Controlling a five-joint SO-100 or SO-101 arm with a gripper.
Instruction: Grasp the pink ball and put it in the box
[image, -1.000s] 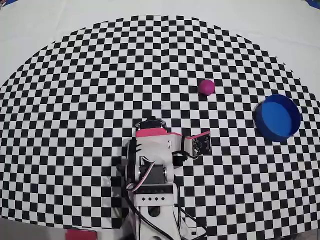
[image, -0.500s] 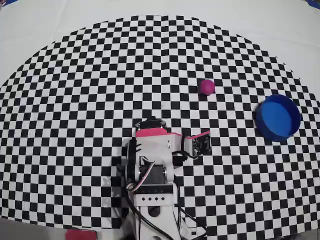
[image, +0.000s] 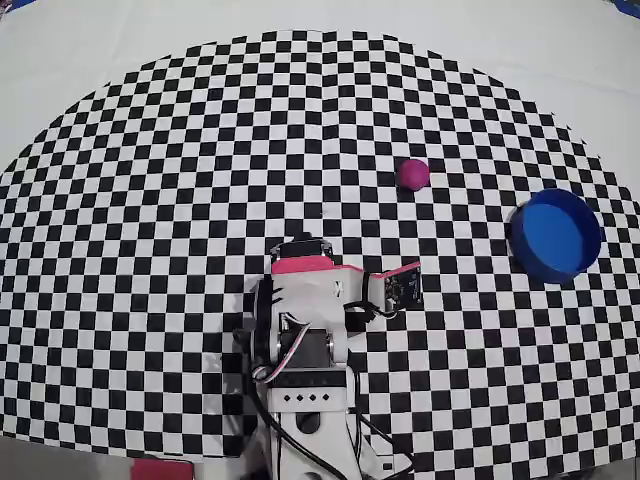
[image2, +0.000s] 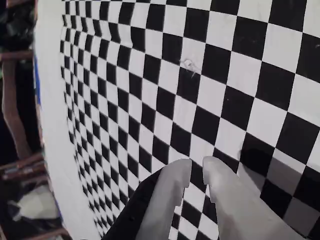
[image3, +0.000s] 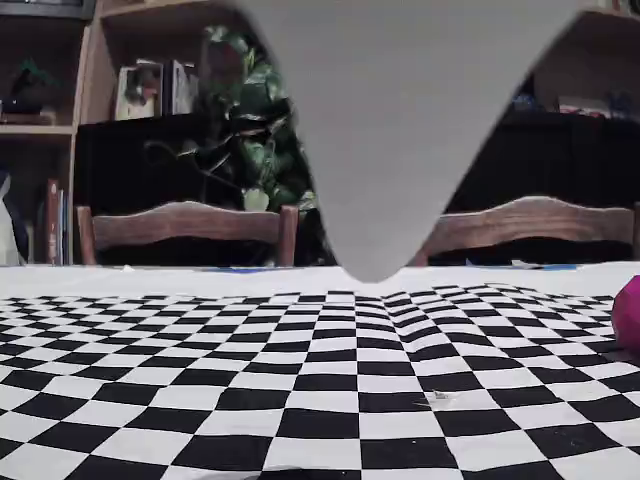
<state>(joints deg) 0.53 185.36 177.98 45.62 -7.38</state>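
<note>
Arm pose: in the overhead view the arm (image: 303, 330) is folded close over its own base at the lower middle of the checkered mat (image: 150, 200); its white and pink upper part lies above the base, and the wrist part with a pink panel sticks out to the right.
Gripper: in the wrist view the gripper (image2: 196, 167) enters from the bottom edge, with two pale fingers (image2: 220, 200) pointing up over the mat.
Gripper opening: the fingertips are almost together, only a narrow gap stays between them, and nothing is held there.
Gripper height: the fingers are over the checkered surface; I cannot tell if they touch it.
Pink ball: in the overhead view the pink ball (image: 413, 174) rests on the mat, up and to the right of the arm, well apart from it. In the fixed view only a part of it shows at the right edge (image3: 628, 312).
Box: the box (image: 555, 235) is a round blue container on the right side of the mat, open side up, near the mat's border.
Ball and box: they are apart, not touching; the ball is up and to the left of the box in the overhead view.
Fixed view: a large pale grey shape (image3: 400, 120) hangs from the top and narrows downward; behind the table stand two wooden chairs (image3: 190, 225) and a plant (image3: 250, 150).
</note>
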